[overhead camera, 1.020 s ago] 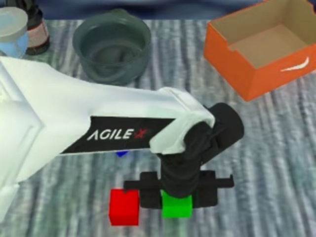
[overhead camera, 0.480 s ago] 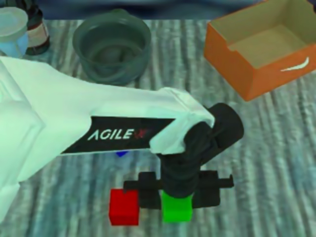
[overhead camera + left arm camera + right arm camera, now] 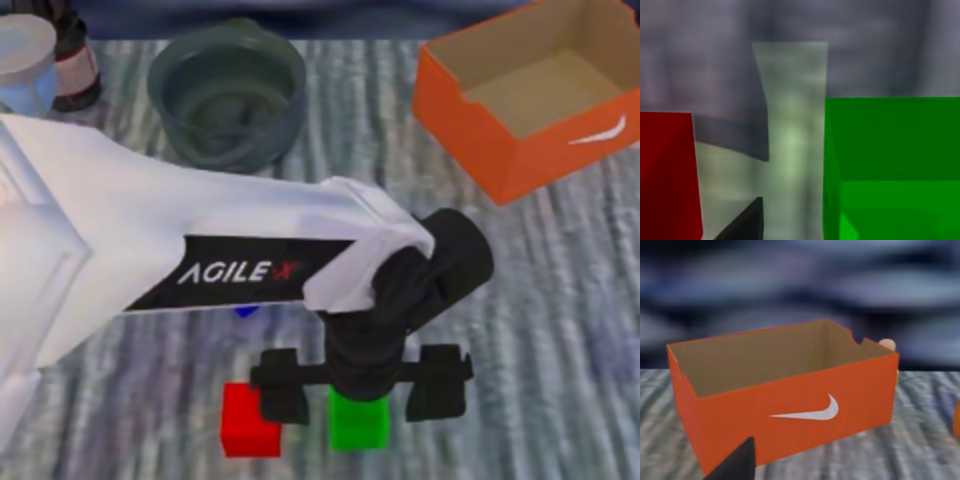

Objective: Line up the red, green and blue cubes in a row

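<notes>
My left end effector [image 3: 362, 392] low over desk [image 3: 560, 330], fingers spread wide, straddling green cube [image 3: 358, 422] without touching. Red cube [image 3: 249, 424] just beside it on left; blue cube [image 3: 246, 311] mostly hidden under my arm. Cubes look light, rigid, smooth: pinch opposite flat faces, mid-height. Arm reads "AGILEX"; orange box [image 3: 505, 150] carries white swoosh. Right arm unseen.

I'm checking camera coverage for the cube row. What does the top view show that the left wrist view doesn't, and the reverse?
Only the top view shows the open left gripper straddling the green cube, a sliver of the blue cube under the arm, the bowl and the orange box. Only the left wrist view shows the bare table between the cubes close up. Both show the red cube beside the green one.
</notes>
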